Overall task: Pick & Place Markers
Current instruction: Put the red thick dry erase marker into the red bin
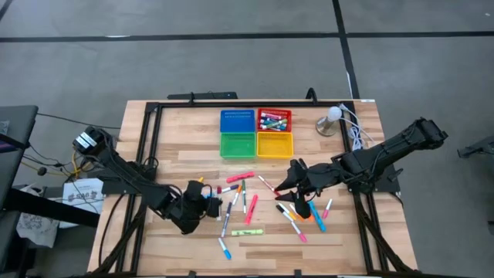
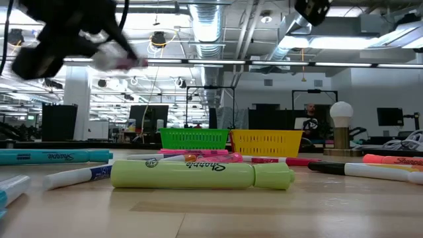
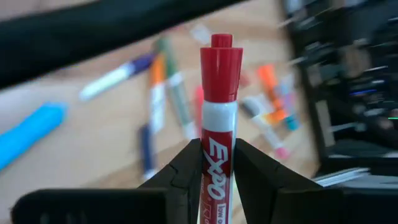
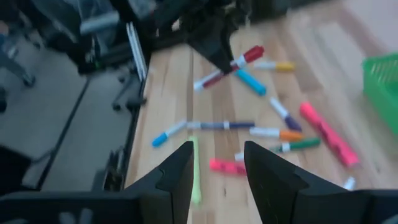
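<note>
Several markers in many colours lie flat and scattered on the wooden table, in front of the trays. Among them, a yellow-green highlighter lies near the low camera. My left gripper hovers over the left part of the scatter, shut on a red-capped white marker. My right gripper stands open above the markers at the right, with nothing between its fingers. My left gripper pinches the marker's white barrel, just below the red cap, between its two fingers. The red cap end sticks out past the fingertips. The fingers slant downward, and the marker is lifted clear of the table.
Four square trays stand at the table's far middle: blue, red with several markers in it, green and yellow. A white bulb on a round base and a white cable sit at the far right.
</note>
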